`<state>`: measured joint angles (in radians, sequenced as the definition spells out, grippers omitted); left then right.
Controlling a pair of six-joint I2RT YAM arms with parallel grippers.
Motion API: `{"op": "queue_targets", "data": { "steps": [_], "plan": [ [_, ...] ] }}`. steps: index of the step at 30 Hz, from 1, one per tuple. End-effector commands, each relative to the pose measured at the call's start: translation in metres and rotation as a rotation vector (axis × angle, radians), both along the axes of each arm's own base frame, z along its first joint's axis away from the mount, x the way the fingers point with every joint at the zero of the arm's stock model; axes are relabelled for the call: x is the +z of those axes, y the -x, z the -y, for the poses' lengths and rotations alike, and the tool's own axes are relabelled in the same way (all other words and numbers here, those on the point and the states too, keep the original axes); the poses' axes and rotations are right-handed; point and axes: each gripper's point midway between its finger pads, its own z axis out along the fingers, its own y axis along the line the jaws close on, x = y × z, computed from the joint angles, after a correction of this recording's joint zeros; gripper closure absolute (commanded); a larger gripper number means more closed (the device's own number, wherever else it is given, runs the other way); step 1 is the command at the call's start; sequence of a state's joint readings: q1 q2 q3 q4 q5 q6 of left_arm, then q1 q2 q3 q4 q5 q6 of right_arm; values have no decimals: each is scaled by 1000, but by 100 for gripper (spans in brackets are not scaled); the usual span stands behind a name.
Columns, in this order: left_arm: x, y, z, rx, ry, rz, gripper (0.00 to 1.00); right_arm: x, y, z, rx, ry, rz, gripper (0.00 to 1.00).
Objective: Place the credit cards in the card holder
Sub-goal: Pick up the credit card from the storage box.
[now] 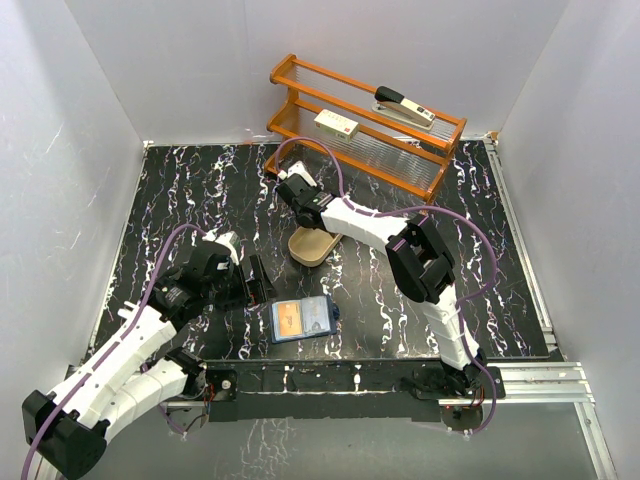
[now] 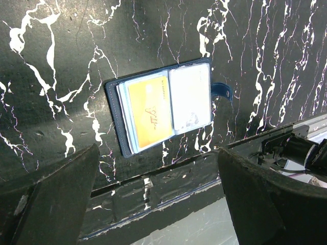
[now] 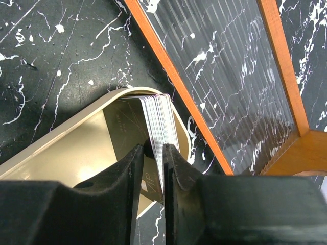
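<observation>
Credit cards (image 3: 161, 113): one stack, stood on edge inside one tan oval tray (image 3: 56, 131); exact number not readable from the edges. Right claw (image 3: 153, 153) at the stack, both fingers closing, not yet clenched on it. Card holder (image 2: 115, 120): one, lying open and flat on black marbled surface (image 2: 61, 51) near the front edge, snap tab (image 2: 223, 92) out to one side. Two cards counted in its pockets: one yellow card (image 2: 148, 109), one white card (image 2: 190, 97). Left claw (image 2: 157, 153) released, two fingers spread wide, above the holder, gripping nothing. At rear, one orange rack (image 1: 420, 165) with two shelves, carrying one stapler (image 1: 405, 105) and one cream box (image 1: 337, 124).
</observation>
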<state>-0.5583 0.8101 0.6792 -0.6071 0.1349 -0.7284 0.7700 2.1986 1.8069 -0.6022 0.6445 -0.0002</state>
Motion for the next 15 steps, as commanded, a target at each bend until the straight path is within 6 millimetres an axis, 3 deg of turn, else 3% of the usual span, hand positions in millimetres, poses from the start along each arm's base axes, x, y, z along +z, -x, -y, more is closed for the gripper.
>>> {"op": "queue_targets", "data": {
  "steps": [1, 9, 15],
  "plan": [
    [9, -1, 4, -17, 22, 15, 1, 29, -16, -4, -16, -34, 78, 82],
    [10, 0, 5, -19, 25, 11, 1, 36, -13, -6, -7, -58, 72, 94],
    [10, 1, 7, -9, 48, 3, 2, 44, 2, -20, 58, -147, 13, 100]
  ]
}}
